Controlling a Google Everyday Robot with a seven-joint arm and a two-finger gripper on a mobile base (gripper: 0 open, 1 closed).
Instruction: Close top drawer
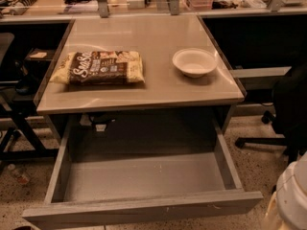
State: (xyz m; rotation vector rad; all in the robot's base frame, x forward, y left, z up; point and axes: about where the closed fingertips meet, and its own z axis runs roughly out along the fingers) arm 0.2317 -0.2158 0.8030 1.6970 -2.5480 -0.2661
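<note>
One drawer (pixel 144 186) is the whole story here, and it is hanging wide open, pulled far out from under the desk toward the camera. It's wide, shallow and grey, nearly as broad as the desk. Its plain flat front runs along the bottom of the view with a few small scuffs on it. The inside looks bare, just a few pale specks on the floor of it.

Up top, on the desk's beige surface (pixel 153 32), there are two things. A brown and cream snack bag (pixel 98 67) lies flat on the left half. A white bowl (pixel 194 62) sits upright on the right half, close to the right edge. The two are well apart, with bare surface between them.

Over to the lower right corner: the hand (pixel 292 195) shows only as a pale, rounded shape cut off by the frame edge. It is off to the right of the drawer's front corner and not touching it. Whether it is spread or closed, I cannot tell, and nothing can be seen in its hold.

Behind it a dark office chair (pixel 288 104) stands on the speckled floor (pixel 259 157) just right of the desk. A small bottle (pixel 18 174) lies on the floor at far left.
</note>
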